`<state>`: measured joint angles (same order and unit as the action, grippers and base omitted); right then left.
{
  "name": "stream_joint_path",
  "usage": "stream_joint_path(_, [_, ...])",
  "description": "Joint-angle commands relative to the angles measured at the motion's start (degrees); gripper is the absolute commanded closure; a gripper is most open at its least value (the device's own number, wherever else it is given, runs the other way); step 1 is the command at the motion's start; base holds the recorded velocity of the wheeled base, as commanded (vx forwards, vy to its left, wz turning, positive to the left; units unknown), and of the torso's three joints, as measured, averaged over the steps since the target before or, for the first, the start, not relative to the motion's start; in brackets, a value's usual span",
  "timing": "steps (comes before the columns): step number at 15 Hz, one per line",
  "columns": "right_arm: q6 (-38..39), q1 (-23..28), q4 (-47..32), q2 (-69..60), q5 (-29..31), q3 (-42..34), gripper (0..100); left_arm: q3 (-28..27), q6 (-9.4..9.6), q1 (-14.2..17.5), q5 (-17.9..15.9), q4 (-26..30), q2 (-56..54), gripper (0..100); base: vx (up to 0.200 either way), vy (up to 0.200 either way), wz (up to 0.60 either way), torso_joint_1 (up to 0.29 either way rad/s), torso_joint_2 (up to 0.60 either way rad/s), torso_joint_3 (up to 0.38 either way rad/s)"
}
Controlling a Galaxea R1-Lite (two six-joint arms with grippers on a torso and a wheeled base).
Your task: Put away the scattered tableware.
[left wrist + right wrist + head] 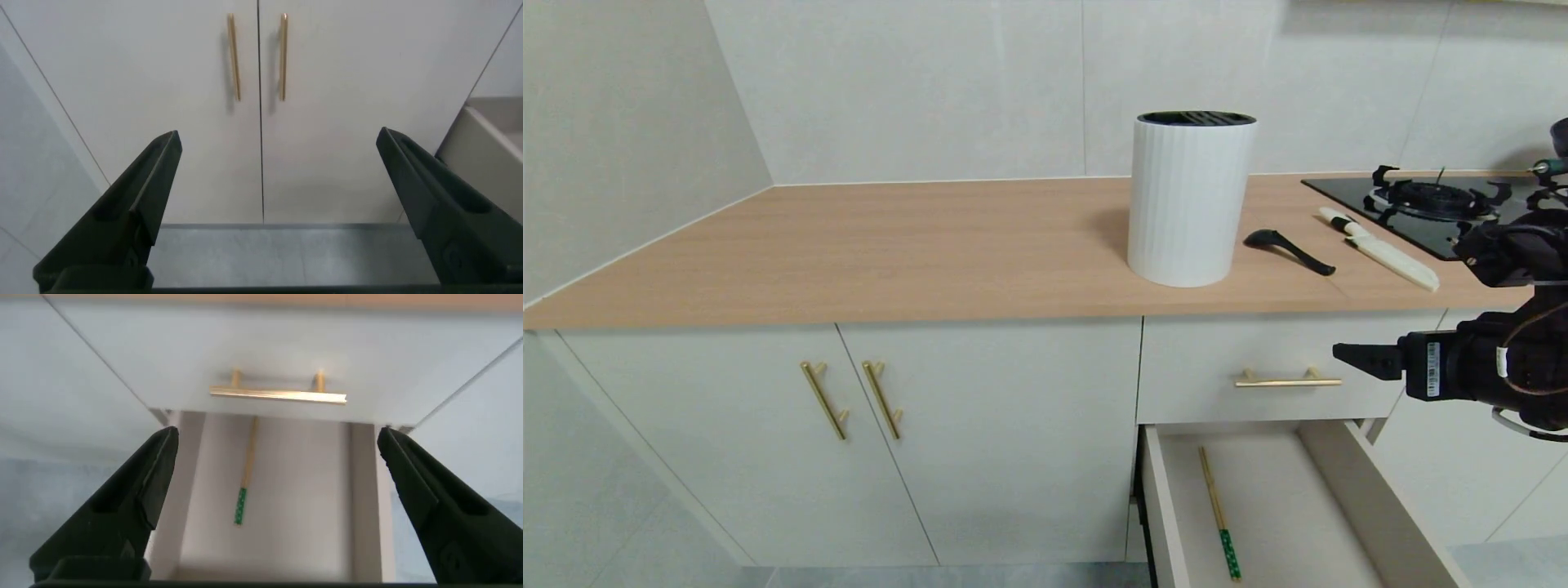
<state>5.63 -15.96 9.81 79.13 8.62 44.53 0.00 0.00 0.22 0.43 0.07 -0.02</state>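
Lower drawer (1372, 498) is being held open with chopsticks (1218, 510) lying inside, and both grippers are being kept wide apart, empty.

The chopsticks, green at the tip, are lying along the drawer's left side, pointing front to back. On the countertop (890, 253), a white ribbed holder (1191, 200) is being kept upright near the front edge, nothing visible sticking out of its slotted black top. A black spoon (1286, 249) and a white knife (1380, 249) are being left flat toward the right end, beside the stove (1429, 204). The right gripper (278, 437) is being held in front of the closed upper drawer (1286, 380), the chopsticks well below it. The left gripper (279, 137) is being pointed at the cabinet doors (261, 163).
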Motion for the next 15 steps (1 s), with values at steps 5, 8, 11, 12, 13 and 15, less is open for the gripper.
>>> stream_joint_path(5, [-0.2,0.5,0.0,0.1,-0.1,0.1,0,0.0,0.0,0.0,0.0,0.0,0.0,0,0.0,0.0,0.0,0.159,-0.47,-0.319])
stream_joint_path(8, [-0.2,0.6,0.0,0.4,-0.1,0.1,0,0.0,0.0,0.0,0.0,0.0,0.0,0,0.0,0.0,0.0,0.178,-0.49,-0.307])
stream_joint_path(11, [-2.4,3.4,0.8,4.2,-3.0,1.7,0,0.0,0.0,0.0,0.0,0.0,0.0,0,0.0,0.0,0.0,0.198,-0.51,-0.31])
stream_joint_path(12, [-4.2,5.3,1.0,5.9,-4.7,2.6,0,0.0,0.0,0.0,0.0,-0.1,0.0,0,0.0,0.0,0.0,0.173,-0.43,-0.242])
stream_joint_path(13, [-7.2,9.6,2.5,9.9,-9.1,5.9,0,0.0,0.0,0.0,0.0,-0.1,0.0,0,0.0,0.0,0.0,0.095,-0.23,-0.144])
stream_joint_path(15, [-9.4,14.7,3.9,19.0,-16.3,15.1,0,0.0,0.0,0.0,0.0,0.0,0.0,0,0.0,0.0,0.0,0.046,-0.1,-0.056])
